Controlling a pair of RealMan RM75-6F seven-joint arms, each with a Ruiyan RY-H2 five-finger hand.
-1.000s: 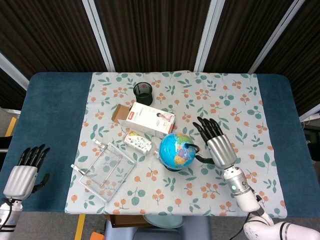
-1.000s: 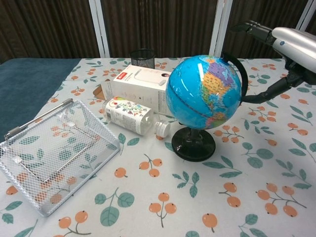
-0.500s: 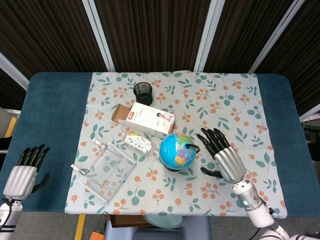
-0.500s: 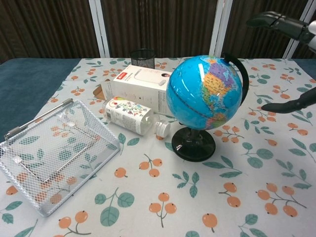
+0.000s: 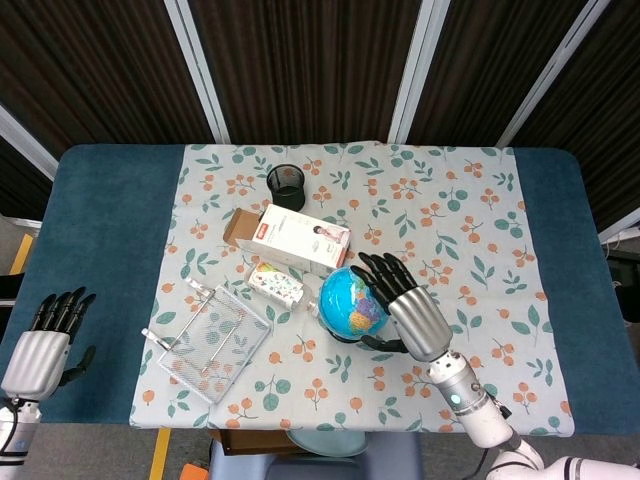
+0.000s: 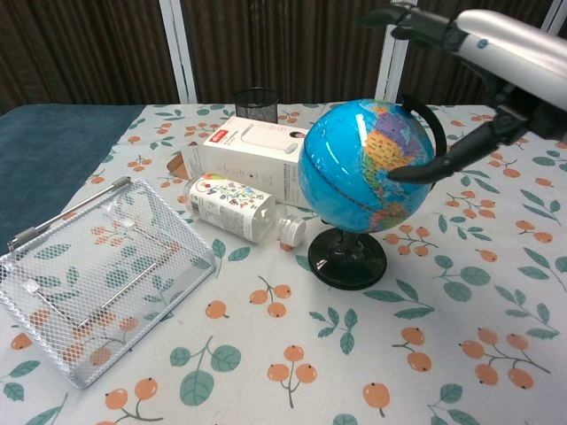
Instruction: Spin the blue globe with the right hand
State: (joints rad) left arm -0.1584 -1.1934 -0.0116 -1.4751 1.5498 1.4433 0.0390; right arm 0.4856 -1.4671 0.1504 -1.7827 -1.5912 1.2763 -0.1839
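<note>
Your right hand (image 5: 405,309) has swung back over the globe (image 5: 347,300), fingers spread, thumb against it; push too hard and its stand could tip.

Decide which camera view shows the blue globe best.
The chest view: the blue globe shows nearly whole, with its map, arc and black base. In the head view the right hand covers part of it from above.

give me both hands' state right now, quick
Left hand: open, holding nothing, off by the table's near left edge.
Right hand: open, fingers spread over the blue globe, thumb tip at its side.
</note>
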